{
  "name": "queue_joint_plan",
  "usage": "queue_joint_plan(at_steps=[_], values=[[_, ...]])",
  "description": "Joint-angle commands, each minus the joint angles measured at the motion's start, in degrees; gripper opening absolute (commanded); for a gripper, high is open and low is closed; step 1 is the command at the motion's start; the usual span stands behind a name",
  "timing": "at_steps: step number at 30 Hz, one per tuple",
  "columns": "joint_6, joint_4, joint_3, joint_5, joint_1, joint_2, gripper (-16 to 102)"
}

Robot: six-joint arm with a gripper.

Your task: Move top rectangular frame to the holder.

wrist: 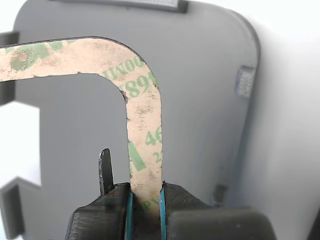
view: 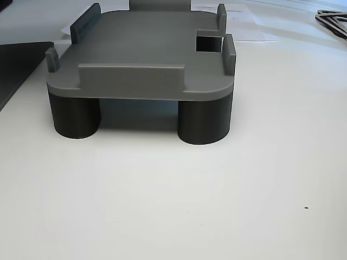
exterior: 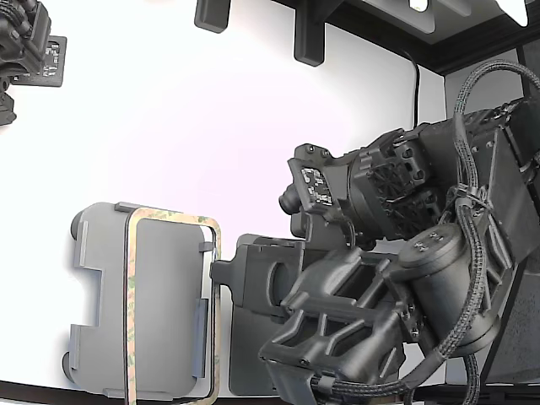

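Note:
The tan frame with green mottling (exterior: 173, 216) hangs over the light grey holder (exterior: 105, 295), shifted toward the exterior view's right so its long side overhangs the holder's edge. My gripper (exterior: 223, 275) reaches in from the exterior view's right and is shut on that long side. In the wrist view the gripper (wrist: 146, 194) pinches the frame's strip (wrist: 144, 115) just past a rounded corner, with the holder (wrist: 200, 75) below. Whether the frame touches the holder cannot be told. The other view shows the holder (view: 141, 49) on round legs, with no frame in sight.
A darker grey mat (exterior: 251, 359) lies beside the holder, under my arm, and shows in the other view (view: 19, 62). A second arm (exterior: 25, 46) sits at the exterior view's upper left. Dark frame shapes (view: 332, 20) lie far off in the other view.

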Motion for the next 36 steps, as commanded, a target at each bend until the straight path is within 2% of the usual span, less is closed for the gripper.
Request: queue_joint_plan(at_steps=[1, 12, 19, 36], values=[[0.88, 0.53, -1.58, -1.67, -0.97, 0.70, -11], [-3.16, 0.44, -5.71, -4.92, -5.71, -5.71, -11], [-6.59, -0.79, -3.96, -6.94, -8.53, -6.06, -11], [-4.75, -1.58, -4.66, -10.11, -8.79, -8.35, -11]])
